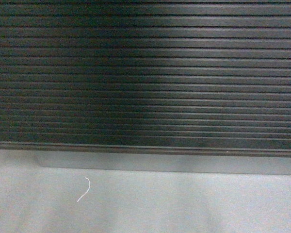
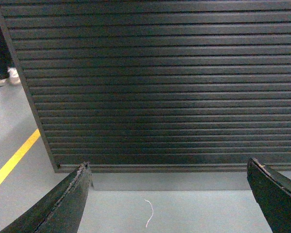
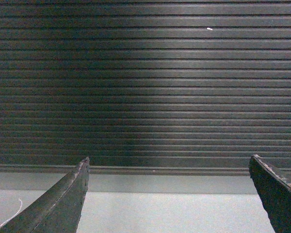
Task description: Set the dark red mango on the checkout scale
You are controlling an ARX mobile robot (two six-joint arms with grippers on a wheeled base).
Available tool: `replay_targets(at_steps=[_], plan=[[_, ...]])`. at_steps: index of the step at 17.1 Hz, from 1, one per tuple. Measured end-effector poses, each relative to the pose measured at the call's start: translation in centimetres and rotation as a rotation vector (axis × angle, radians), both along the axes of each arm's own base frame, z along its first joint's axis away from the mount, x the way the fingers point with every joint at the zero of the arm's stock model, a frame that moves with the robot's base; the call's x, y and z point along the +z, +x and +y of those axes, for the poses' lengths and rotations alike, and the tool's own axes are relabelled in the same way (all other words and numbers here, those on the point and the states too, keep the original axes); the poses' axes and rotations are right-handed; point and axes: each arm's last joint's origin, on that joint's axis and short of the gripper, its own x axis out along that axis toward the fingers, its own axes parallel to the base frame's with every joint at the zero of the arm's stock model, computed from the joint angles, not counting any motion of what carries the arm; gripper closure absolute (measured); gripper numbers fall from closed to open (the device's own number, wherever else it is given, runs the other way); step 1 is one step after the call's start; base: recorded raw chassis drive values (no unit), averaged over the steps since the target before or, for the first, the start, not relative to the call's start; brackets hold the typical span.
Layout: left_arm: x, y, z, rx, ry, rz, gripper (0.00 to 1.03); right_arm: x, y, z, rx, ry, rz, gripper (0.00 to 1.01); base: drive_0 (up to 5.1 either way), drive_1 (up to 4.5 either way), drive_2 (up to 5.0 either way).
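Observation:
The checkout (image 1: 145, 73) fills the head view as a dark, horizontally slatted front standing on a grey plinth (image 1: 165, 162). It also fills the left wrist view (image 2: 160, 82) and the right wrist view (image 3: 145, 82). The dark red mango and the scale are out of view. My left gripper (image 2: 169, 167) is open, its two dark fingers wide apart with only floor and plinth between them. My right gripper (image 3: 169, 164) is open in the same way and holds nothing. Neither gripper shows in the head view.
Grey floor (image 1: 145, 204) runs in front of the counter, with a small white thread (image 1: 84, 189) lying on it. In the left wrist view the counter's left corner (image 2: 29, 107) shows, with a yellow floor line (image 2: 12, 162) and a person's white shoe (image 2: 7, 77) beyond it.

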Motion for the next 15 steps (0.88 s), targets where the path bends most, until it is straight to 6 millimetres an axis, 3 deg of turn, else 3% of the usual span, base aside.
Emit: replay_targets(at_steps=[15], plan=[[-0.02,0.0,0.0,0.0,0.0,0.002,0.05,-0.02,0.0,0.0,0.0,0.0,0.002,0.03,0.0,2.36,-2.4]])
